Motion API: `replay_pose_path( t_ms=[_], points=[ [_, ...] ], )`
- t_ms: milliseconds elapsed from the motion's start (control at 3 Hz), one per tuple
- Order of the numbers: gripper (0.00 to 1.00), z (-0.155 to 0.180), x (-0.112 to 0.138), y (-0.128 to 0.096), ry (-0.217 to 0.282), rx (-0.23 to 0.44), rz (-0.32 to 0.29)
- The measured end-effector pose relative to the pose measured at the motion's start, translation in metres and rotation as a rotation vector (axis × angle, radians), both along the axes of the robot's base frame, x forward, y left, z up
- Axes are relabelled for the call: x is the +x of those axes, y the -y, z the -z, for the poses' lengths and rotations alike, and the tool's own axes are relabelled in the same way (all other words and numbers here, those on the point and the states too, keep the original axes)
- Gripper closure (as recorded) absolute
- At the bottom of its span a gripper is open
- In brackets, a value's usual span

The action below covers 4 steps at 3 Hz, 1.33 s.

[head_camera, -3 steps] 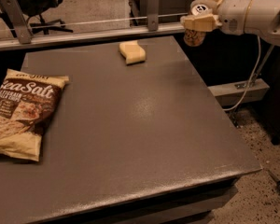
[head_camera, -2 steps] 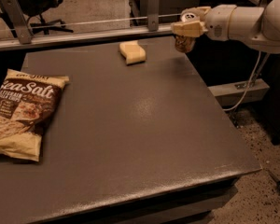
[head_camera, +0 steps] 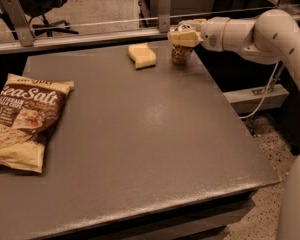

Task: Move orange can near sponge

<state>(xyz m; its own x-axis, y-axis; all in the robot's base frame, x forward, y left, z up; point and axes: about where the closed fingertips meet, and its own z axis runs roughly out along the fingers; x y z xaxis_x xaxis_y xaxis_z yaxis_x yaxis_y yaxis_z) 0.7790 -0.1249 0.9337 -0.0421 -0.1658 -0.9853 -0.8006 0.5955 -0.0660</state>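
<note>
The orange can (head_camera: 180, 54) stands upright at the far right of the dark table, held from the right by my gripper (head_camera: 183, 37), which is shut on its top. The can's base looks level with the tabletop; I cannot tell whether it touches. The pale yellow sponge (head_camera: 142, 55) with wavy sides lies on the table just left of the can, a short gap apart. My white arm (head_camera: 250, 31) reaches in from the right.
A large sea-salt chip bag (head_camera: 21, 120) lies at the table's left edge. A metal rail with posts (head_camera: 164, 6) runs behind the table (head_camera: 140, 149). An office chair (head_camera: 37, 1) stands at the far left. Cables and floor lie to the right.
My gripper has moved left and down with the can, from beyond the table's right edge to a spot over the table beside the sponge.
</note>
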Motion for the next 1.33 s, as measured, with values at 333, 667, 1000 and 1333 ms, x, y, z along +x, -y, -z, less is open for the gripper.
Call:
replay_pose_path(
  t_ms=[333, 667, 1000, 1333],
  points=[
    [0.82, 0.012, 0.012, -0.022, -0.037, 0.032, -0.001],
    [0.61, 0.02, 0.017, -0.039, -0.064, 0.048, -0.013],
    [0.37, 0.016, 0.017, -0.039, -0.064, 0.048, -0.013],
    [0.13, 0.014, 0.017, -0.04, -0.065, 0.048, -0.013]
  ],
)
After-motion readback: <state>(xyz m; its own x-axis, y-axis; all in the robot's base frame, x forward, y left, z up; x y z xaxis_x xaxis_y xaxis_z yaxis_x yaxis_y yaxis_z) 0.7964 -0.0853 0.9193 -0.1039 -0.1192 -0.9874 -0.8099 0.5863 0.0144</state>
